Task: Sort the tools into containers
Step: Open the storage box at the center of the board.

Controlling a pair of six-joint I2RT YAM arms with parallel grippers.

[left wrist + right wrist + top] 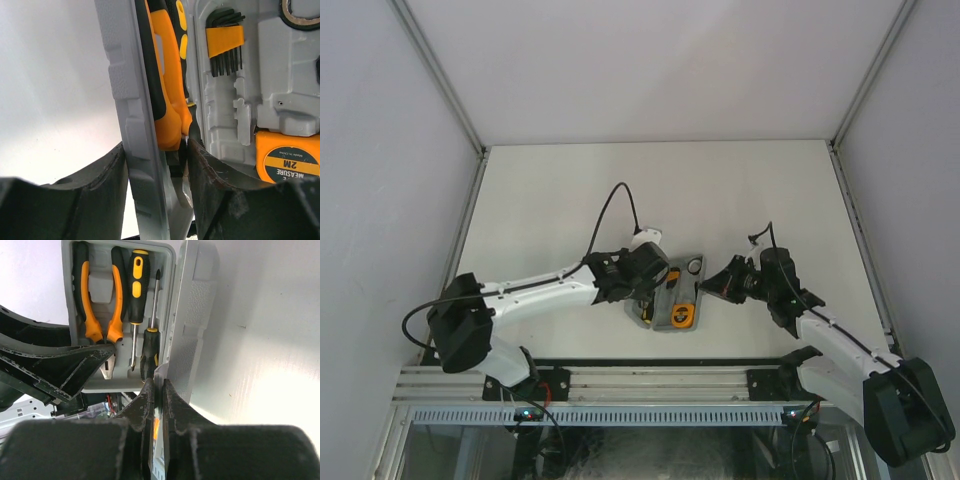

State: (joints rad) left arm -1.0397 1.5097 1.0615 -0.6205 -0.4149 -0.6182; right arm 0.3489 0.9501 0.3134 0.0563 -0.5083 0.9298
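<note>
Two claws on one tool case (280,75), both at the near middle of the white table (620,190).

Left gripper (156,150): jaws about half open, straddling the raised half of the case, one finger (107,180) against the grey outer wall and the other against the inner side. It has that half clamped edge-on. Pliers (167,100) sit in the half right between the jaws, orange handle ends just ahead of the tips. Hex-key set (225,42) is further ahead and to the claw's right, in the other half. Tape measure (290,160) is hard right of the right finger, same half.

Right gripper (159,385): jaws nearly closed, pinching a thin grey rim of the case. Lower screwdriver (150,347) is just ahead of the tips, the second screwdriver (136,285) is beyond it, and the pliers are ahead-left, all seated in moulded slots.

Surface: plain matte white, no marks apart from cable shadow. Room: white panel walls (650,60) on three sides, aluminium corner posts (440,75), slotted rail (650,382) along the near edge carrying both arm bases.
</note>
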